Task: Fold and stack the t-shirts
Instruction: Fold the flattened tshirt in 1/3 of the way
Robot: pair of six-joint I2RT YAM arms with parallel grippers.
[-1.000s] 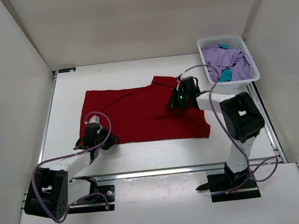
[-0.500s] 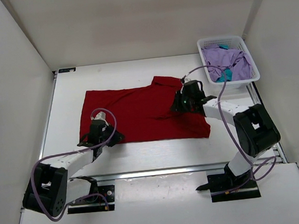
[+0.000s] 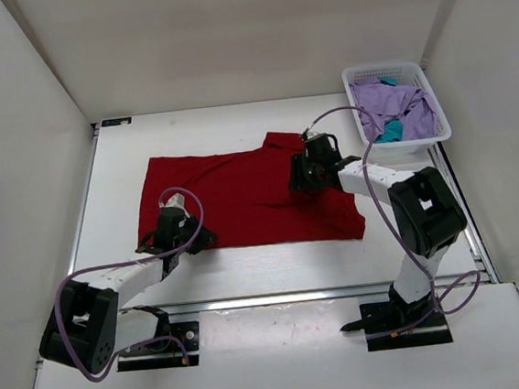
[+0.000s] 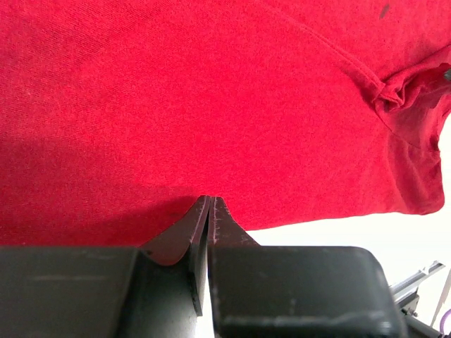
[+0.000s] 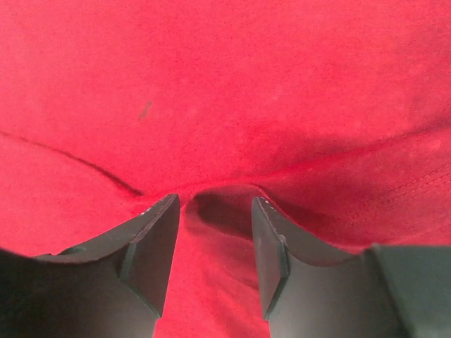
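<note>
The deep red t-shirt (image 3: 241, 196) lies spread flat across the middle of the table. My left gripper (image 3: 182, 228) sits at its near left hem. In the left wrist view its jaws (image 4: 210, 198) are pressed together, with the tips at the edge of the red cloth (image 4: 211, 91). My right gripper (image 3: 305, 173) rests on the shirt's right part near the collar. It stands open (image 5: 215, 201), with a small raised fold of red cloth (image 5: 225, 84) between the fingers. The lavender t-shirt (image 3: 397, 98) and the teal t-shirt (image 3: 391, 131) lie crumpled in the basket.
A white mesh basket (image 3: 394, 66) stands at the far right corner of the table. White walls close in the left, back and right sides. The arm bases are bolted on a rail along the near edge.
My right gripper's jaws have gone from shut to open, letting go of the red cloth. My left gripper has shifted a little to the right along the near hem.
</note>
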